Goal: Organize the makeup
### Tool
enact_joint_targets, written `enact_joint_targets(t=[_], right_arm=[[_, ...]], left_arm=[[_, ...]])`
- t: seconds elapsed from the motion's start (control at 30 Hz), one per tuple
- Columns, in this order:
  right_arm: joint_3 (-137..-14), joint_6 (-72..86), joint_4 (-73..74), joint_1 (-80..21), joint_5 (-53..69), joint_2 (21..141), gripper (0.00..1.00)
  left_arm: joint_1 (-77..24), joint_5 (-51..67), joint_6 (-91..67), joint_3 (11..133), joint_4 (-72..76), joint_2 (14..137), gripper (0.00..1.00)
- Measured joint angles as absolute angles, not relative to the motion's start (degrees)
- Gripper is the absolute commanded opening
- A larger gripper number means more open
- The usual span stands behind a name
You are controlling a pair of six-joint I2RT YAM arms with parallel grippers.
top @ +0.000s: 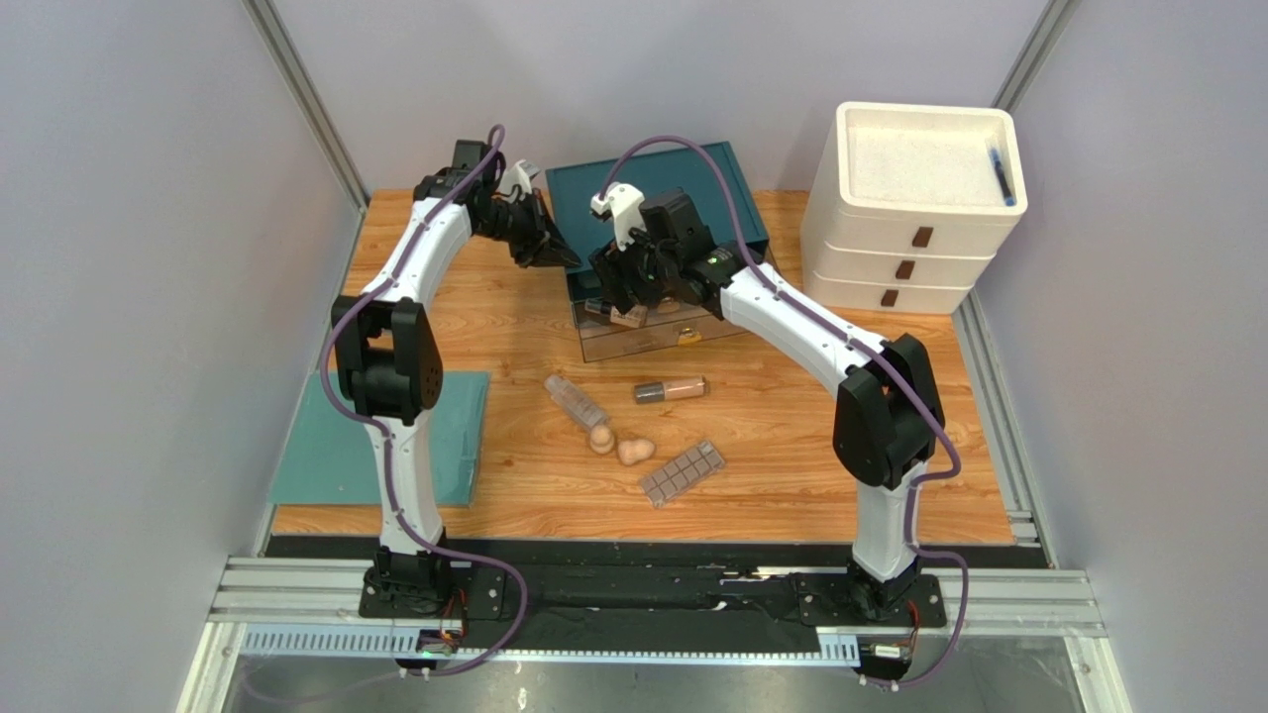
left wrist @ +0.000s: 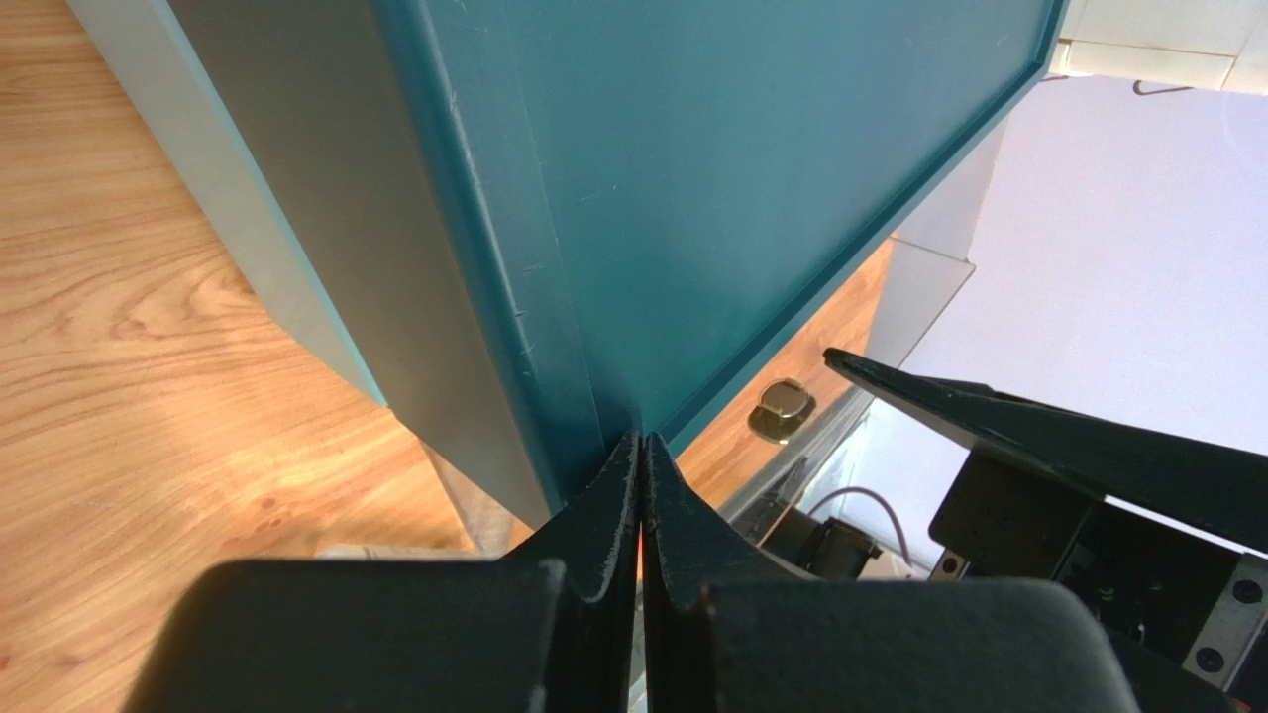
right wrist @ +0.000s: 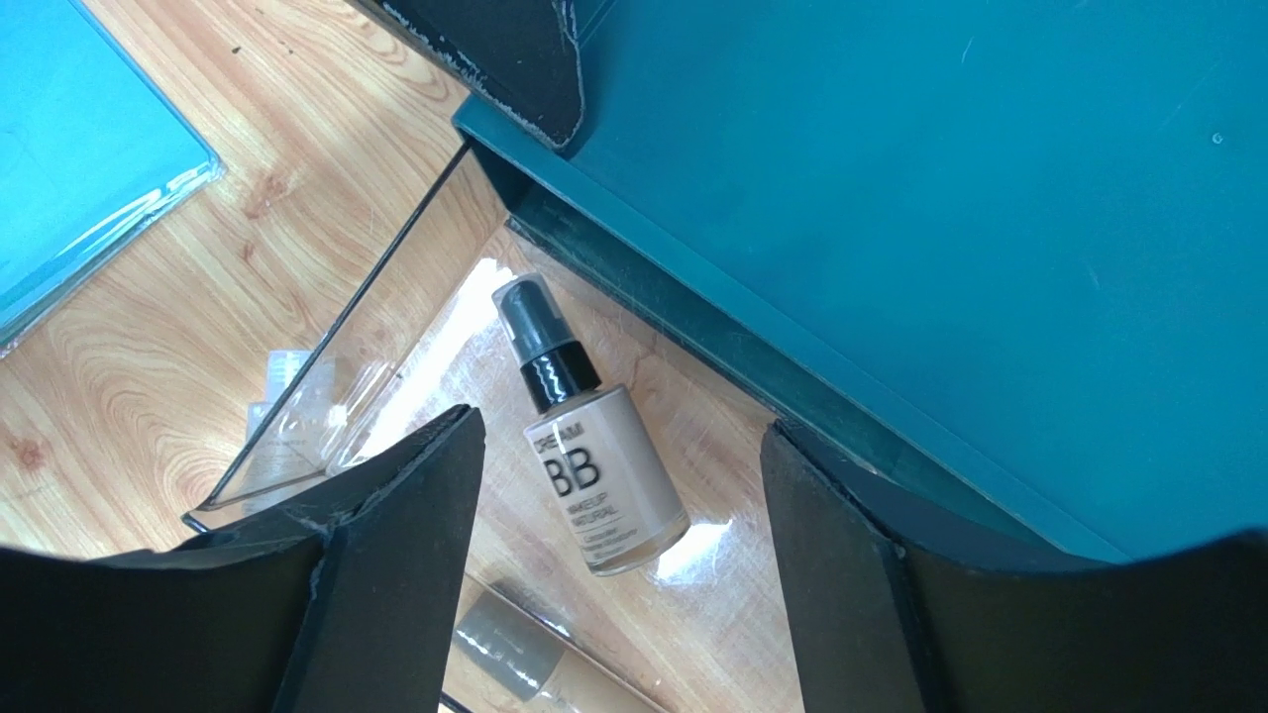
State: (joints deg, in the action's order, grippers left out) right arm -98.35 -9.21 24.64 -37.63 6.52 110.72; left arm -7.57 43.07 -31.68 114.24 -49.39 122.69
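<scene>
Right gripper [right wrist: 621, 431] is gaping empty over the BB bottle [right wrist: 603, 483]; left gripper [left wrist: 642, 446], closed, is touching the teal lid [left wrist: 744, 178] at twelve o'clock on the table [top: 774, 438].

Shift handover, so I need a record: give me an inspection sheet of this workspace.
Surface: wooden table, makeup scattered mid-table.
Job's things: BB bottle lying in clear box; clear bottle, tube, sponges, palette loose on table.
Clutter: pen atop white drawers; teal mat at left.
Grippers: left gripper shut at teal lid's edge; right gripper open over BB bottle.
Cables: purple cables along both arms.
Surroundings: grey walls.
</scene>
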Motion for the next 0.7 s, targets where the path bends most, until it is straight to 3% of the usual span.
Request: enact_joint_targets(t=[0.23, 0.4, 0.53, 0.7], right_arm=[[-98.32, -8.93, 25.19, -37.56, 6.92, 108.88, 0.7], [-93.36, -7.86, 26.04, -38.02, 11.18, 100.22, 0.7], [-88.42, -6.83, 25.89, -40.75, 14.81, 92.84, 0.7], [-85.1, -4.99, 27.35, -46.15, 18.33, 92.07, 0.71]], left_arm=[[-7.46, 42.61, -31.33, 114.72, -50.11, 122.69, 0.0], [-7.46, 42.33, -31.09, 115.0, -50.48, 122.69, 0.0], [-7.46, 41.93, -30.59, 115.9, -51.55, 122.89, 0.0], [-7.4, 41.91, -30.33, 116.01, -51.83, 122.93, 0.0]])
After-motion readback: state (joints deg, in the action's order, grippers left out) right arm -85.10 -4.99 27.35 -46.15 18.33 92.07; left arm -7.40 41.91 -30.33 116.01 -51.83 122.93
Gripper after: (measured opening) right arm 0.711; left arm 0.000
